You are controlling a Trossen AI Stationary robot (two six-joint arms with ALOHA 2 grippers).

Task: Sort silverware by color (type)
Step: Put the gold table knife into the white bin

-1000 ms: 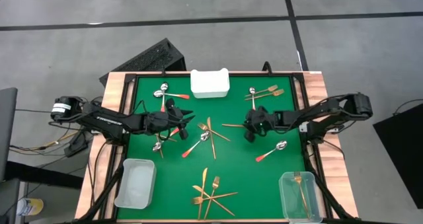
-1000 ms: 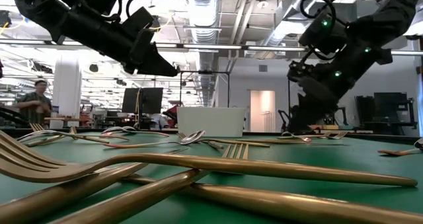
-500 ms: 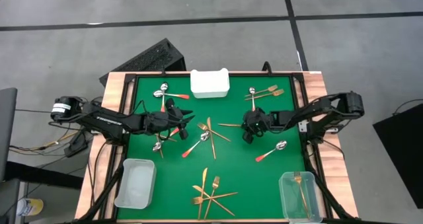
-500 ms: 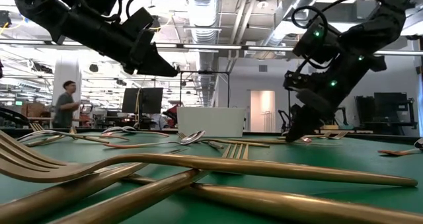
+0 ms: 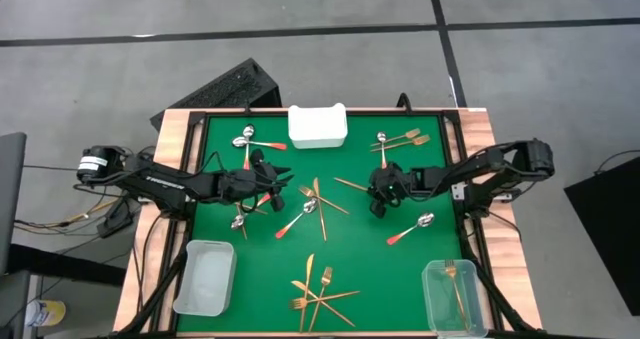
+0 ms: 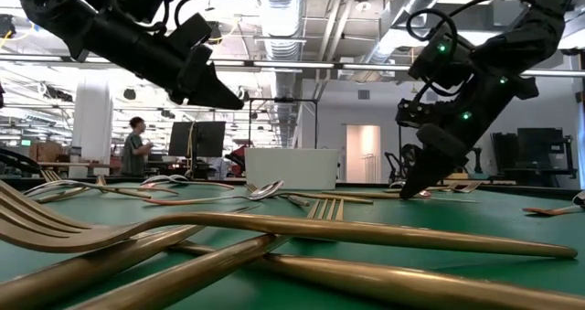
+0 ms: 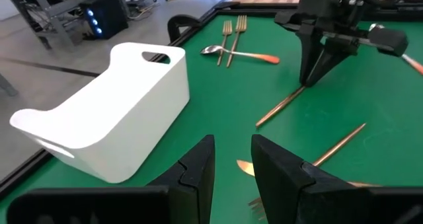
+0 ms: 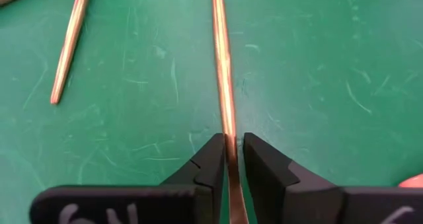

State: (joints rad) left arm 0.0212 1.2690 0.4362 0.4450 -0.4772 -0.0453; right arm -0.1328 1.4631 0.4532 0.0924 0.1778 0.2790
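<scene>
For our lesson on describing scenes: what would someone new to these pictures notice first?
Probably the right gripper, near the middle of the green table, with its fingers part open around a slim copper utensil lying on the felt. Next, the left gripper, held above the table, open and empty, pointing across the table toward the right gripper. Gold forks lie crossed in a pile near the front edge.

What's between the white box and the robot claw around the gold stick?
Green mat, with a spoon and two gold forks. In the left wrist view, they lie between the white bin and the right gripper, part open around the gold utensil. The high view shows them too.
</scene>
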